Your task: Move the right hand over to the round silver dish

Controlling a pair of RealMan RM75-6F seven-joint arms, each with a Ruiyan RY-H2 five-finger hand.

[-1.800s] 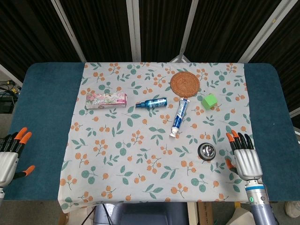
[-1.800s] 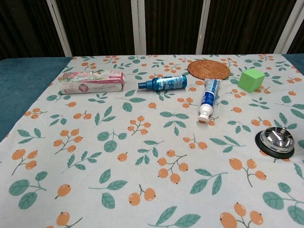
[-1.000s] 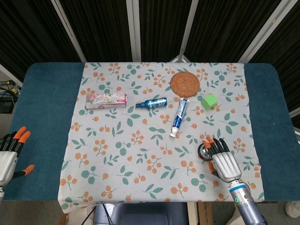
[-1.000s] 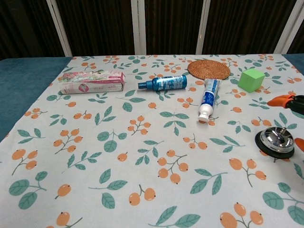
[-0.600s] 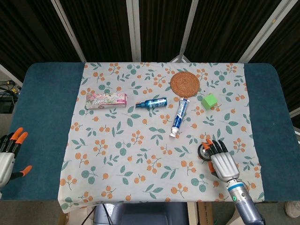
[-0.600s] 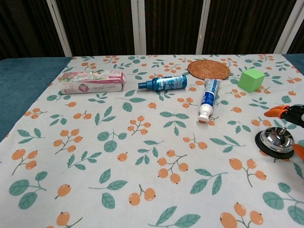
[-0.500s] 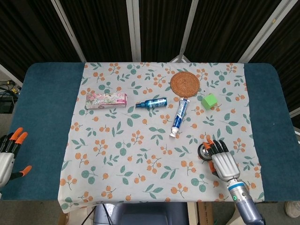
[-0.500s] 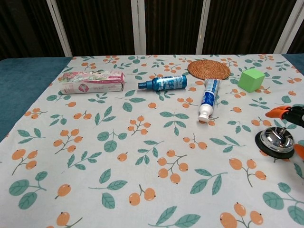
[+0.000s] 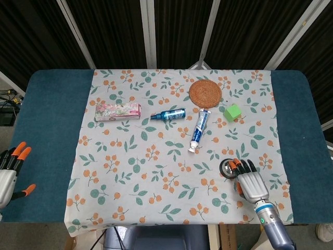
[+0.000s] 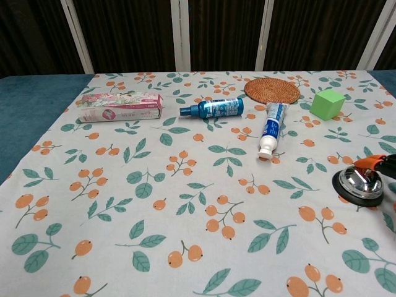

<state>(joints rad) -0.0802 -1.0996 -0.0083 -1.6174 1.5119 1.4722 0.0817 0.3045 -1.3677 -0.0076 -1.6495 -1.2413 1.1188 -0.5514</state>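
Observation:
The round silver dish point(image 9: 227, 167) on its black base sits on the floral cloth near the front right; in the chest view the dish point(image 10: 357, 183) lies at the right edge. My right hand point(image 9: 251, 182) hovers at the dish's right side, palm down, its orange fingertips point(image 10: 372, 162) reaching over the dish's far right rim. Nothing is in that hand and its fingers are apart. My left hand point(image 9: 8, 176) is raised at the far left, off the cloth, fingers spread and holding nothing.
A pink box point(image 9: 117, 111), a blue spray bottle point(image 9: 169, 114), a toothpaste tube point(image 9: 199, 129), a woven round coaster point(image 9: 205, 93) and a green cube point(image 9: 232, 112) lie across the far half of the cloth. Bare blue tabletop point(image 9: 302, 130) flanks the cloth.
My right hand came in leftward from the dish's right side until its fingertips overlap the dish, then sank much lower. The left hand stayed put.

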